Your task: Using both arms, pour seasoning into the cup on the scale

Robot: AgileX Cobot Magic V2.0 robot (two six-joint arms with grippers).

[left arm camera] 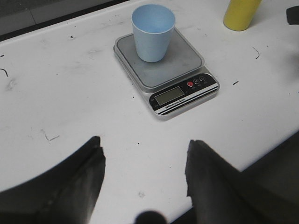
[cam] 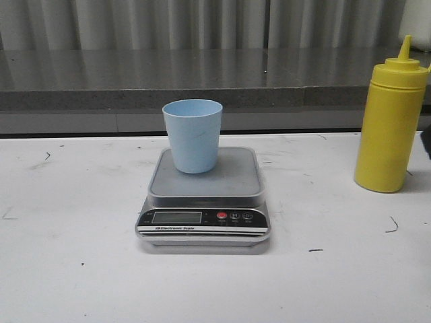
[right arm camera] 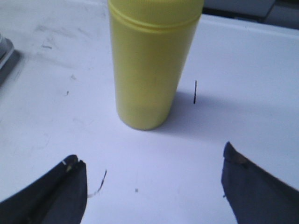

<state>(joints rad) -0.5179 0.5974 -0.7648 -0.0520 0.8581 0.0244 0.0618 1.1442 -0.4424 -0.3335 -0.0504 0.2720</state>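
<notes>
Front view: white worktop [cam: 74, 269], scuffed with short dark marks, bounded at its far edge by a grey ledge [cam: 202, 81] and a ribbed wall behind. Scale [cam: 204, 198] at centre, black panel and display facing the camera, with bare worktop on every side. Cup [cam: 192, 135], pale blue, upright on the platform towards its rear, mouth open upward. Seasoning bottle [cam: 392, 118], yellow, capped, nozzle upward, upright on the worktop at 3 o'clock from the scale, well apart from it and near the right frame edge. No gripper visible here beyond a dark sliver at the right edge. Left wrist view: left gripper [left arm camera: 142, 175] released, fingers about half open over bare worktop, holding nothing; scale [left arm camera: 174, 77] with cup [left arm camera: 153, 32] ahead, unobstructed; base of bottle [left arm camera: 240, 13] beyond the scale. Right wrist view: right gripper [right arm camera: 154, 184] released, fingers wide apart, empty; bottle [right arm camera: 152, 60] upright just ahead, centred on the gap, not touched; open worktop on both its sides; a corner of the scale [right arm camera: 5, 53] at the frame edge.
</notes>
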